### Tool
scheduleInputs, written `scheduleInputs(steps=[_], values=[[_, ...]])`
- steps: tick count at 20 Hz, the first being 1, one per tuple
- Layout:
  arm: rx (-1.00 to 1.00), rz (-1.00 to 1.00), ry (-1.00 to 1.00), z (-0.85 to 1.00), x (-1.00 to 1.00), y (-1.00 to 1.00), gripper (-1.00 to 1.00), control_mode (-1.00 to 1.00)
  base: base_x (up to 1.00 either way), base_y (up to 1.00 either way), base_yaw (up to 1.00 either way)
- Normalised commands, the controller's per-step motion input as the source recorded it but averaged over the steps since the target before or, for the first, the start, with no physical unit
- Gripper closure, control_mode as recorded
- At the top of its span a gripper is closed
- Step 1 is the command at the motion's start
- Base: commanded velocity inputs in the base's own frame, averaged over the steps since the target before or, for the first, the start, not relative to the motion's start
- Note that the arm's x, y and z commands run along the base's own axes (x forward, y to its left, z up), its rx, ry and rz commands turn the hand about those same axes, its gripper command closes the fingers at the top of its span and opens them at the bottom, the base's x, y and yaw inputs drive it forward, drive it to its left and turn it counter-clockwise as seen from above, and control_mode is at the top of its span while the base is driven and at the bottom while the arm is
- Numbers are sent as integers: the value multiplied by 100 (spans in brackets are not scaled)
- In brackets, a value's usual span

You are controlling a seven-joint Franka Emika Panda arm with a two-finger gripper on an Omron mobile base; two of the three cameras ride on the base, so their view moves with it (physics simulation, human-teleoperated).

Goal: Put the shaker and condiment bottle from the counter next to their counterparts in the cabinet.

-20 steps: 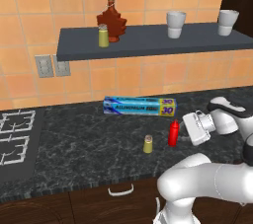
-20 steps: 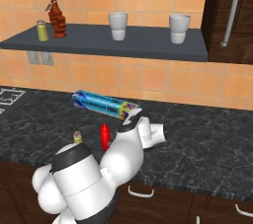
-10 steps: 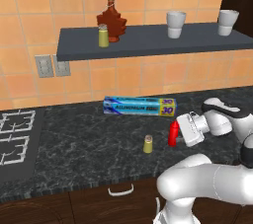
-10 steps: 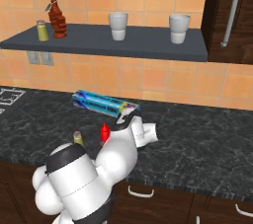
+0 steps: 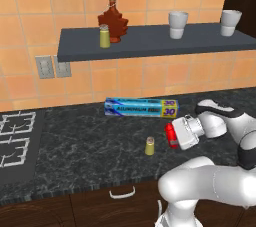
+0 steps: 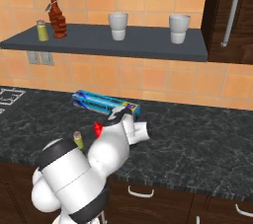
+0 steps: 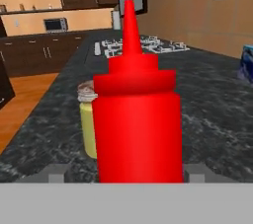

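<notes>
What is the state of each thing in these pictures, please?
red bottle: leaning to the left on the counter, between the fingertips
gripper: open around the red bottle
counter shaker: upright, untouched
shelf shaker: upright beside the maple bottle
two white cups: standing on the shelf
foil box: lying flat, closed

The arm (image 5: 210, 186) is glossy white with rounded, bulbous segments and dark grey-black bands at its joints. Its hand (image 5: 189, 132) is a boxy white block with pale grey faces.
</notes>
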Motion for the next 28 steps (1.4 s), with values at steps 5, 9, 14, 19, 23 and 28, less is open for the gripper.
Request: scheduleInputs(steps=[5, 9, 14, 19, 23, 28], values=[[3, -4, 15, 37, 0, 9, 100, -100, 0, 0, 0], [18, -9, 15, 100, -6, 11, 100, -100, 0, 0, 0], [22, -12, 13, 100, -49, -2, 100, -100, 0, 0, 0], [22, -20, -5, 87, -100, 0, 100, -100, 0, 0, 0], [15, -20, -1, 100, -92, 40, 100, -100, 0, 0, 0], [1, -1, 0, 93, -37, 96, 100, -100, 0, 0, 0]])
